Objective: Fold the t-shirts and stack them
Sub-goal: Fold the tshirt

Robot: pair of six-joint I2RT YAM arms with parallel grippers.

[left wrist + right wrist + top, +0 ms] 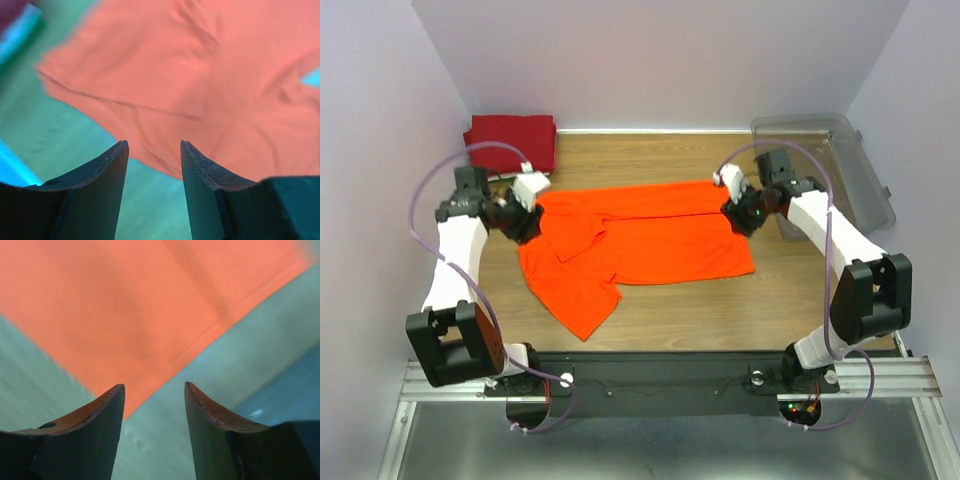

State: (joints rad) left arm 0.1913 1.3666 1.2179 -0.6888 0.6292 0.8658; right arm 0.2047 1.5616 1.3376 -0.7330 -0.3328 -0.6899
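The wooden tabletop [670, 300] had an orange t-shirt [650, 240] spread across the middle, partly folded over (one sleeve poking toward the near edge). A dark red t-shirt [512, 140] sat folded in the far left corner, with a clear plastic bin [850, 160] at far right.

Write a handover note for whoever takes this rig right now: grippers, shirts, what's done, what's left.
Left gripper: open, empty, over the left edge of the orange t-shirt.
Right gripper: open, empty, above that shirt's right hem corner.
Orange t-shirt: spread mid-table, far edge seemingly folded over, one sleeve sticking out toward the arms.
Dark red t-shirt: folded, at the far left corner.
Done: the dark red one is folded.
Left: finish folding the orange one, then stack it on the dark red.
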